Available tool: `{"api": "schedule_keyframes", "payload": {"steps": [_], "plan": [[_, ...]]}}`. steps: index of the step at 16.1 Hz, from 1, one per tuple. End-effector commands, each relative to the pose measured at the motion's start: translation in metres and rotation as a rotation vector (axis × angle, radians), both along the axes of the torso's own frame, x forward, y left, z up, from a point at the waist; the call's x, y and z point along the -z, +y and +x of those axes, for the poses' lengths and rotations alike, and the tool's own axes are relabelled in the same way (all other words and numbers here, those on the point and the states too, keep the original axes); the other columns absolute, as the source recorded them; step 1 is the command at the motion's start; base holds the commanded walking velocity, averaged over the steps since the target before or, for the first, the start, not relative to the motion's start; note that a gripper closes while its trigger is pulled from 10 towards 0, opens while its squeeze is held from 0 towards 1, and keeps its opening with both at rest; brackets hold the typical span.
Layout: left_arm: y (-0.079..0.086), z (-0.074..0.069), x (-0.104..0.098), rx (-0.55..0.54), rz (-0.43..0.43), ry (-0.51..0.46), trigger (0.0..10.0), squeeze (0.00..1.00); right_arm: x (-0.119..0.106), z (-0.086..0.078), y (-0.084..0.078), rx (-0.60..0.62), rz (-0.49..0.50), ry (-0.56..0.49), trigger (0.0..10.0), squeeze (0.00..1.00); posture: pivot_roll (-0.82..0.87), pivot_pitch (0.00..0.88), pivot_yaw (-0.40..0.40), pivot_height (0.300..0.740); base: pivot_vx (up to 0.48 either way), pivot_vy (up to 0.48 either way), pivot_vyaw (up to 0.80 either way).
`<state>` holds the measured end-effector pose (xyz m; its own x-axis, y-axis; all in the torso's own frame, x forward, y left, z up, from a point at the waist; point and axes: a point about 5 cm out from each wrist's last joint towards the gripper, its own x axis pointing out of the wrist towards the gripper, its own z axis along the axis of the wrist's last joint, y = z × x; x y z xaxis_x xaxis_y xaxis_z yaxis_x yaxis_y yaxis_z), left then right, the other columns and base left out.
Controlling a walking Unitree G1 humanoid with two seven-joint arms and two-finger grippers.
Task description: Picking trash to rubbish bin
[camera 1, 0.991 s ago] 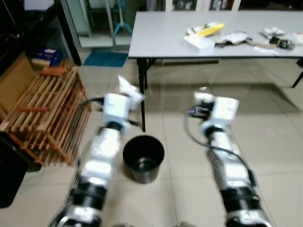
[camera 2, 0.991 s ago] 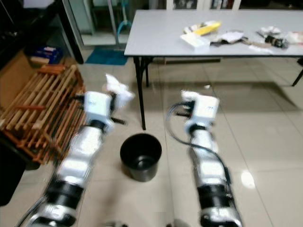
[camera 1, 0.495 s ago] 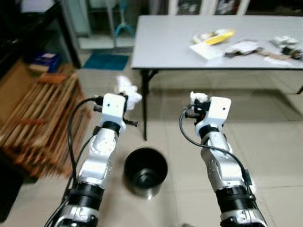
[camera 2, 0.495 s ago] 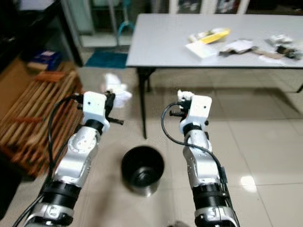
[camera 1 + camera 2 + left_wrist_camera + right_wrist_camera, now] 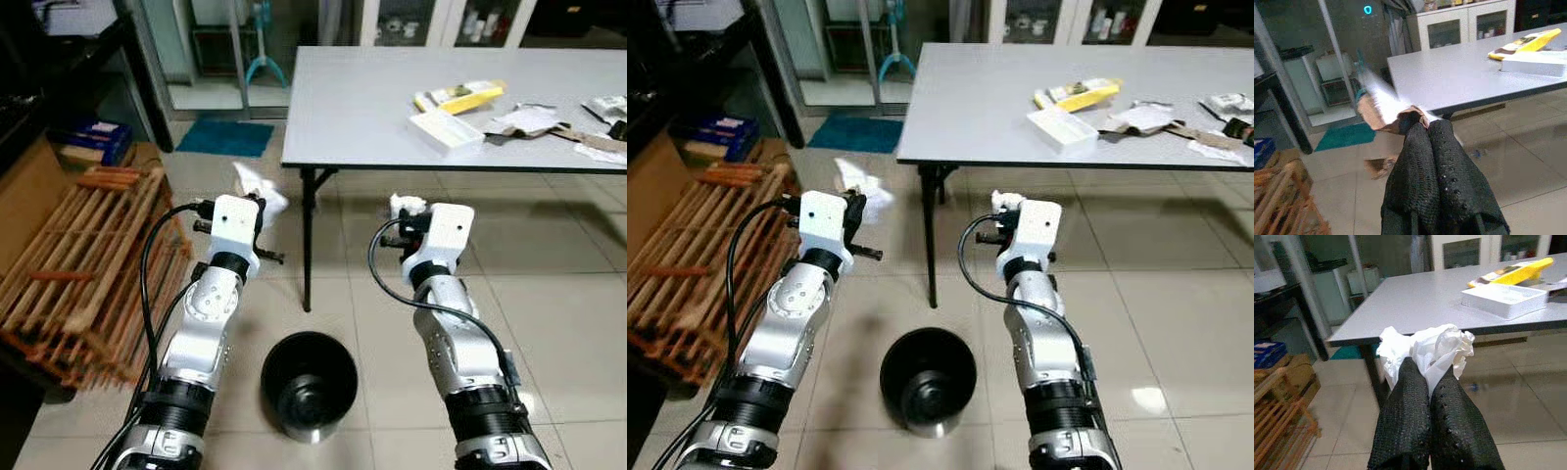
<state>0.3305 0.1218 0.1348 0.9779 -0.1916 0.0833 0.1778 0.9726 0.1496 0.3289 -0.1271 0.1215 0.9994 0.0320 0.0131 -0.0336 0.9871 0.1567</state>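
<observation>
Holding two loads up at once, both arms raised in front of the body. Left gripper [image 5: 1425,132] pinching a crumpled scrap of wrapper [image 5: 1383,105], fingers [image 5: 1444,161] pressed together on its lower edge, the paper sticking up above the tips. Right gripper [image 5: 1429,374] clamping a balled white tissue [image 5: 1430,345], fingers [image 5: 1457,416] closed tight around it. Sitting on the tiled floor between the two arms and nearer the body: the black rubbish bin [image 5: 309,385], mouth open and facing up. Standing beyond, on the far right, the grey surface [image 5: 372,98], carrying more litter: a white box [image 5: 446,130], a yellow packet [image 5: 460,95], loose papers.

Looking risky from here: both pieces hanging well forward of the bin, not over its mouth. Letting go now likely meaning trash on the tiles. Light paper also apt to drift sideways on the way down, or cling to the textured fingers. Arms crowding in together over one narrow rim possibly knocking the bin over.
</observation>
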Motion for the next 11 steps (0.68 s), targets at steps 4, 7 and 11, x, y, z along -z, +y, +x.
{"api": "schedule_keyframes", "payload": {"steps": [4, 7, 11], "plan": [[-0.011, 0.000, -0.003, 0.037, -0.010, -0.010, 10.0, 0.00, -0.001, 0.001, -0.009, 0.024, -0.004, 0.006, 10.0, 0.00, 0.02, 0.038, 0.009, 0.737, 0.274, 0.000, 0.00], [-0.014, 0.003, 0.013, 0.058, 0.009, 0.049, 10.0, 0.00, -0.001, 0.002, -0.010, 0.027, -0.009, 0.013, 10.0, 0.00, 0.02, 0.038, 0.007, 0.737, 0.000, 0.000, 0.00], [-0.025, 0.006, 0.062, 0.114, 0.041, 0.274, 10.0, 0.00, -0.002, 0.003, -0.011, 0.029, -0.015, 0.013, 10.0, 0.00, 0.00, 0.039, 0.004, 0.737, 0.000, 0.000, 0.00]]}}
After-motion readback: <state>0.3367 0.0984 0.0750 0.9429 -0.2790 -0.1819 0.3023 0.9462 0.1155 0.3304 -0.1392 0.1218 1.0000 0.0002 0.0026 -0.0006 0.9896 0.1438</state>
